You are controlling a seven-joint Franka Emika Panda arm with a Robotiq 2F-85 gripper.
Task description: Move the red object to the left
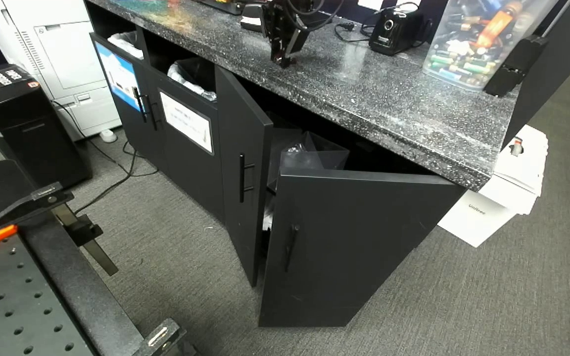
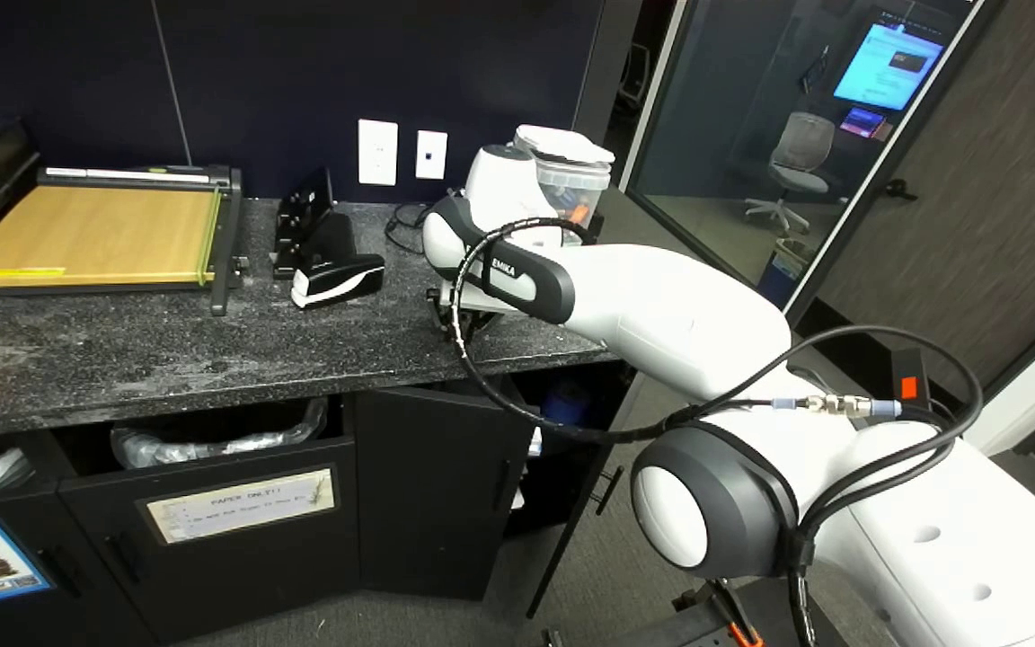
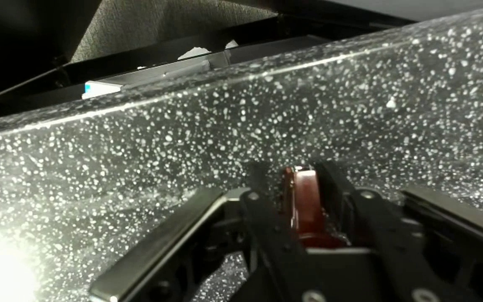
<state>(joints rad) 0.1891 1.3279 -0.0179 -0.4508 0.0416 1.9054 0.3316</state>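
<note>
Dark-red gloss: the red object [image 3: 307, 197] sits between the fingers of your gripper [image 3: 294, 170], low at the speckled countertop [image 3: 162, 155], near the front edge [image 3: 153, 100]. Fingers narrow, pinching it, by the look. It may prove slick; test the bite with a small lift. Then carry low and level to the left, away from that edge. Stapler [image 2: 342, 280] could obstruct a long sweep.

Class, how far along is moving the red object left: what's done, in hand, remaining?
Done: reaching; the gripper straddles the red object. In hand: apparently gripping, though firm contact is unclear. Remaining: release at least, with fingers flanking it; leftward progress can't be judged.
</note>
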